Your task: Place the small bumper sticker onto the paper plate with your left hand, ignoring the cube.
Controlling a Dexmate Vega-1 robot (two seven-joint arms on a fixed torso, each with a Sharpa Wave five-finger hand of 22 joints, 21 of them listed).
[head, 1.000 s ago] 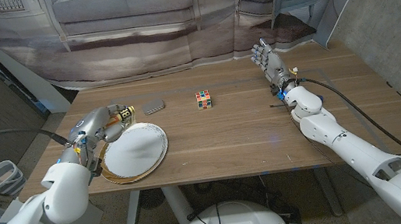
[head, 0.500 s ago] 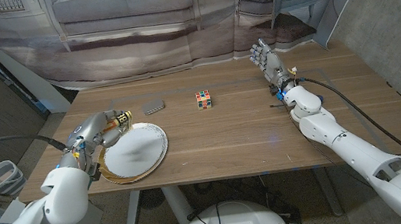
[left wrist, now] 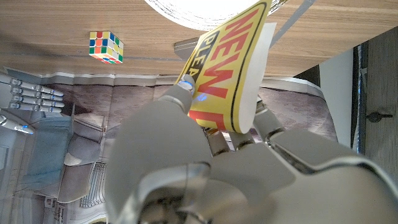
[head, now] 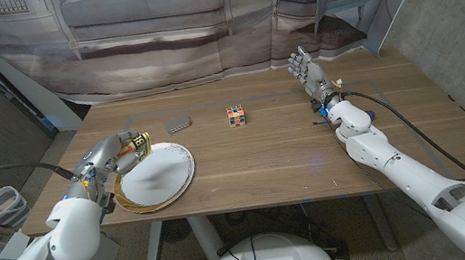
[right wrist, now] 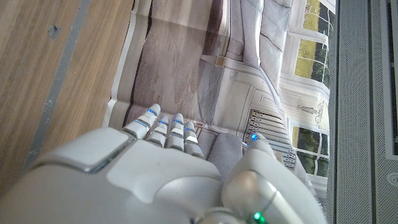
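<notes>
Between the fingers of the left hand (head: pixel 107 155), at the far-left rim of the paper plate (head: pixel 159 177), the small bumper sticker (left wrist: pixel 231 68) is pinched by one end, its yellow face standing out toward the plate. The carry looks nearly done: next, judge the sticker over the plate's middle and loosen the fingers. Beyond and to that hand's right, the cube (head: pixel 236 116) sits untouched; the right hand (head: pixel 309 69) stands far across, fingers apart, holding nothing.

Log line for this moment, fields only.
left hand: holds bumper sticker at paper plate rim | right hand: idle, fingers apart | cube: untouched | sticker not yet released
</notes>
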